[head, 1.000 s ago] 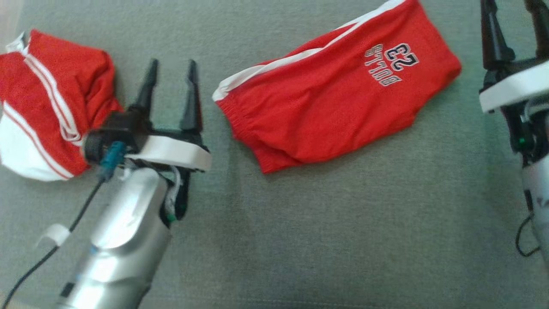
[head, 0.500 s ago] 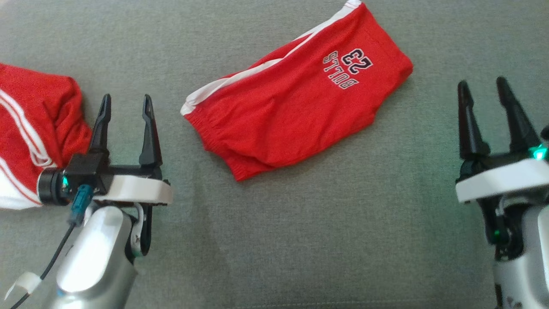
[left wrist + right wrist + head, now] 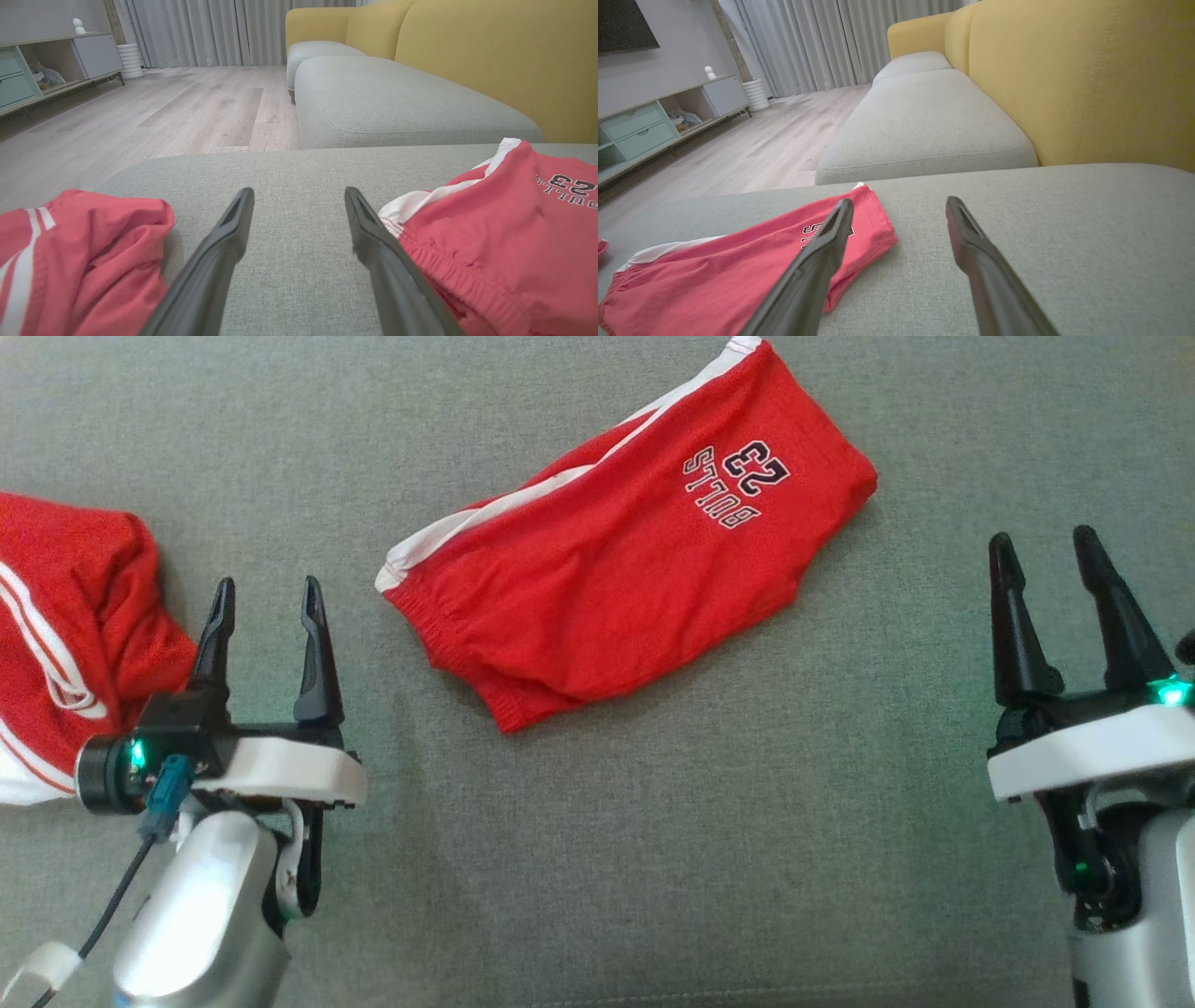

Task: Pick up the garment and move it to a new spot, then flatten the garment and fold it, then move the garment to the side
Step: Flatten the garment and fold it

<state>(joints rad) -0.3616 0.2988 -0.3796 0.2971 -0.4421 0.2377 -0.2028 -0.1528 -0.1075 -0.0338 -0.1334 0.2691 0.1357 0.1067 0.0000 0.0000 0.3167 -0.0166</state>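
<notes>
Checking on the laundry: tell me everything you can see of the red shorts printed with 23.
The red shorts look like thin mesh sports fabric, seemingly folded in half and lying fairly flat with a few wrinkles. A white stripe runs along one edge, a gathered elastic waistband closes the nearer end, and dark lettering reads BULLS 23. They lie slantwise on the grey cushion, between the left gripper and right gripper, touched by neither.

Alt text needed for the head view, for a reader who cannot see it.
Red shorts printed BULLS 23 lie fairly flat on a grey cushion, between the open left gripper and open right gripper, whose fingers touch nothing. A second, crumpled red-and-white garment lies at the view's left edge, beside the left gripper.
</notes>
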